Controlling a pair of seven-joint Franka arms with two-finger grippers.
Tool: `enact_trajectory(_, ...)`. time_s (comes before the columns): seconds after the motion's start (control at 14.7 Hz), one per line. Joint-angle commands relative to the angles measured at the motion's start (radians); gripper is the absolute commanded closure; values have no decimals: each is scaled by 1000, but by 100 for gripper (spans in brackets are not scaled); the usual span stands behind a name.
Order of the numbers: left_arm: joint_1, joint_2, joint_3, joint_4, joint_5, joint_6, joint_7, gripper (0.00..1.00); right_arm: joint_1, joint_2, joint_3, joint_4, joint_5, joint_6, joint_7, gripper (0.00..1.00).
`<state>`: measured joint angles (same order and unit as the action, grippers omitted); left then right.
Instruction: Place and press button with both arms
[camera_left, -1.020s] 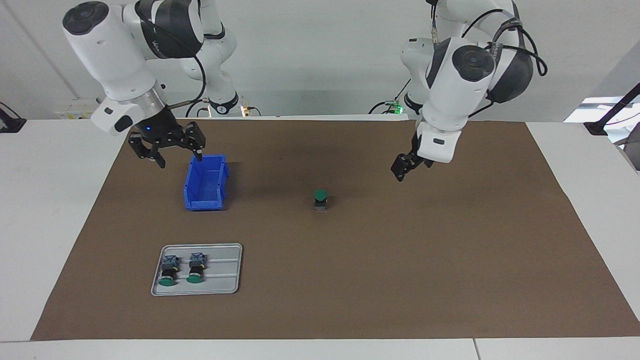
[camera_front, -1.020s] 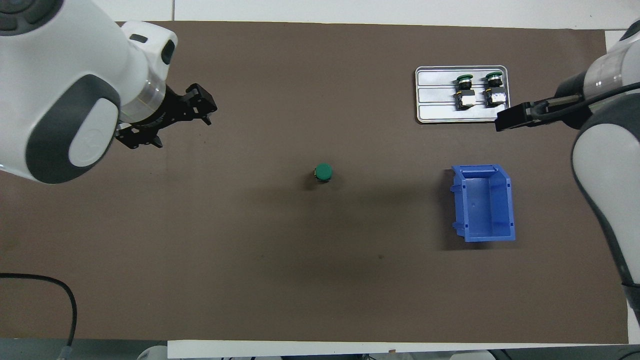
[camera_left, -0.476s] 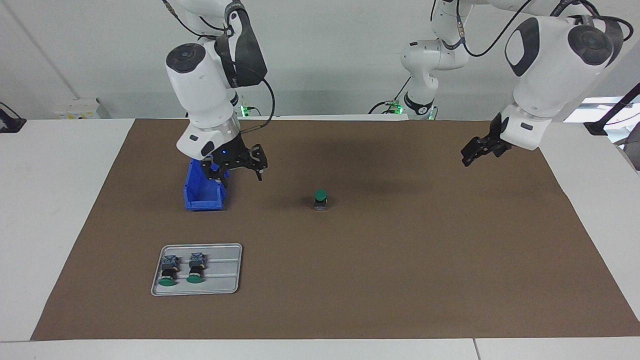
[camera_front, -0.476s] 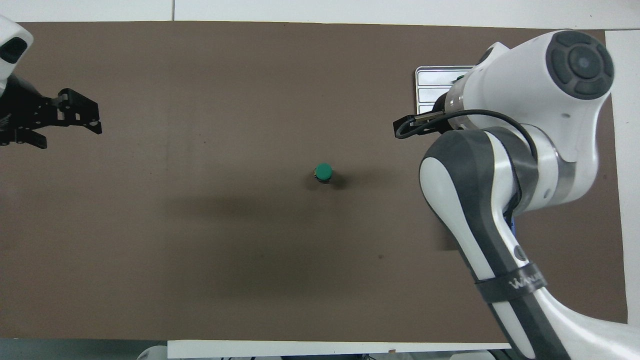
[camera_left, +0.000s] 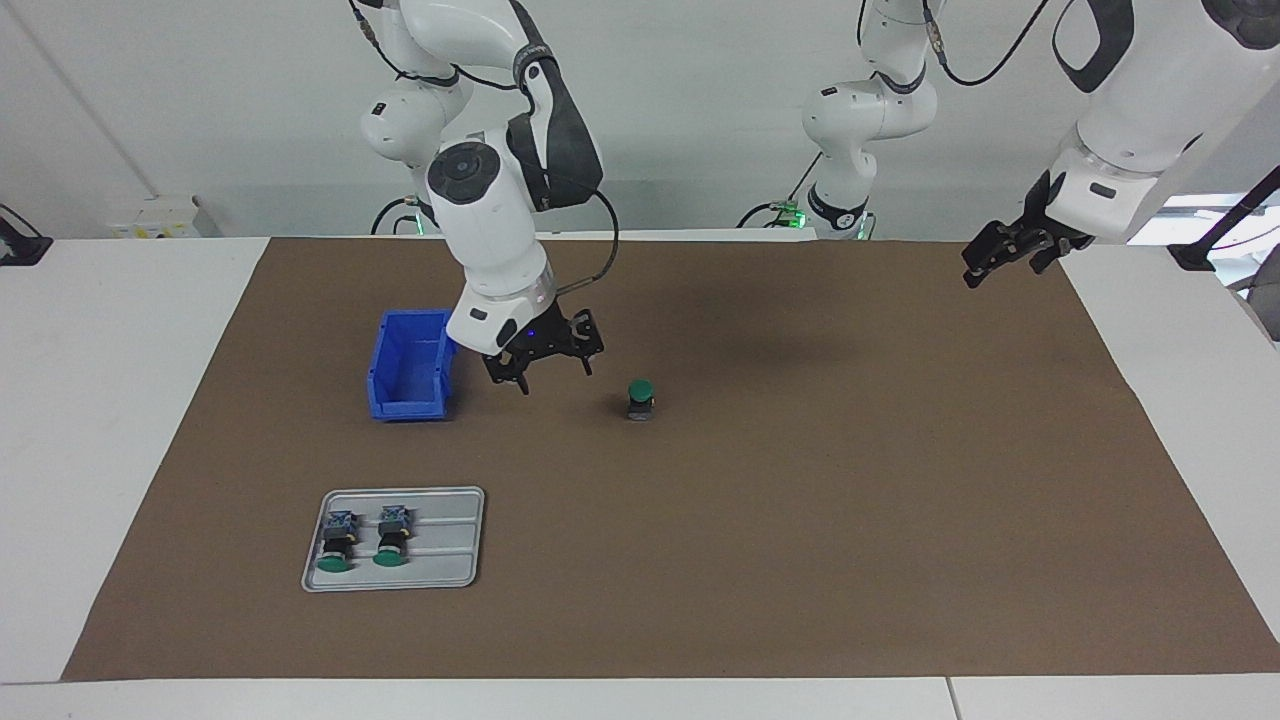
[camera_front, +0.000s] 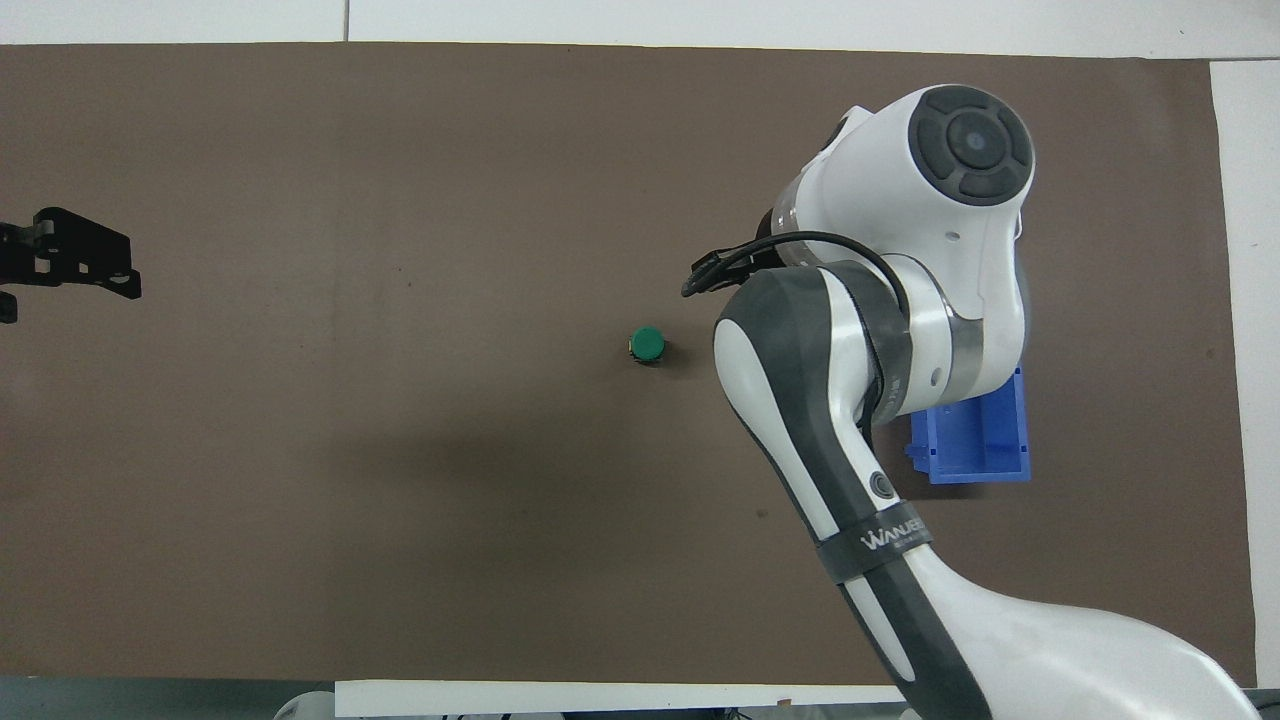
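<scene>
The button stands upright on the brown mat, green cap up, with nothing touching it. My right gripper hangs open well above the mat, between the blue bin and the button, empty and a short gap from the button. In the overhead view the right arm's own links hide that gripper. My left gripper is raised over the mat's corner at the left arm's end of the table, open and empty, well away from the button.
A grey tray farther from the robots than the bin holds two more green-capped buttons lying on their sides. The bin shows nothing inside. In the overhead view the right arm covers the tray.
My right gripper swung from beside the bin across it and down toward the button. My left gripper pulled back and up toward its own end of the table. The button stayed put.
</scene>
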<state>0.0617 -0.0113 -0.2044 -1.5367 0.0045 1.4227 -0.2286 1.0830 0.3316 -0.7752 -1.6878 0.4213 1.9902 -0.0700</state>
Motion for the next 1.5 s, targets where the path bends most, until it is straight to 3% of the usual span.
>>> enact_trajectory(0.0,27,-45,-47,-43,18,-10,47,0,-109,108,129,126,62,4,-28,7)
enact_trajectory(0.27,40,-50,-24,-62,9,-22,170,0,-112,194,148,157,113,67,-25,7)
enact_trajectory(0.61,50,-55,19,-111,-72,50,178,0,-88,242,148,169,109,35,-22,9)
enact_trajectory(0.88,47,-72,28,-129,-72,50,184,0,-58,241,146,169,116,-46,243,10)
enact_trajectory(1.43,49,-78,23,-141,-75,42,184,0,-17,271,146,152,102,-45,315,12)
